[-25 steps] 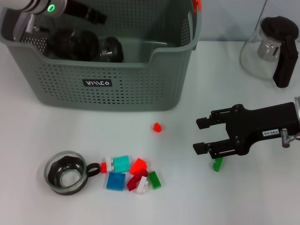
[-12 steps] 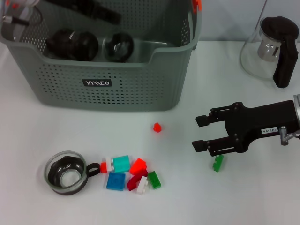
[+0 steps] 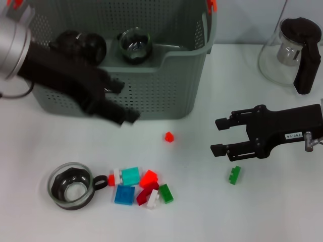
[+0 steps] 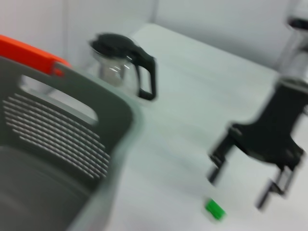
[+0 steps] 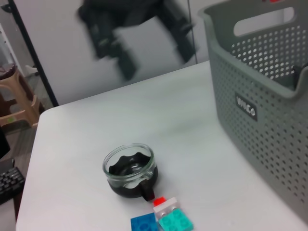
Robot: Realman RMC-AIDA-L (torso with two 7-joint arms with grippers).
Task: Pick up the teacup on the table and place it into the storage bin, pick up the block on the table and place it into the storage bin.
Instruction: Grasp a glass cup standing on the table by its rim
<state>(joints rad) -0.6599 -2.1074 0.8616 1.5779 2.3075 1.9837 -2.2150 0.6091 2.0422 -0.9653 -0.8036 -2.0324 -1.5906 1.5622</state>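
Since the earlier frames, the left gripper (image 3: 120,101) has come out of the storage bin (image 3: 151,96) and now hangs blurred in front of the bin's near wall in the upper left of the head view, covering the label; its fingers stand apart and hold nothing. Over the same span the right gripper (image 3: 220,136) has shifted slightly up and to the right, so the green block (image 3: 234,175) lies uncovered just below it. Its jaws are spread and empty.

Inside the bin, at the top of the head view, a dark round cup-like item (image 3: 81,45) lies beside a clear glass cup (image 3: 135,44) standing upright near the far wall. An orange handle tab (image 3: 213,5) shows at the bin's upper right corner.

On the white table (image 3: 202,217), the teacup (image 3: 71,185), clear glass with a dark insert and a black handle, stands upright in the lower left of the head view, well apart from the bin. Just right of its handle sits a cluster of blocks (image 3: 141,186): teal, blue, red, dark red, white and green, some of them touching. A small red block (image 3: 169,136) lies alone between the cluster and the bin. A glass teapot (image 3: 292,53) with a black lid and handle stands at the upper right.

In the right wrist view, a pale wall (image 5: 62,53) rises behind the table, with a brown plastic stool (image 5: 17,101) at the left edge.
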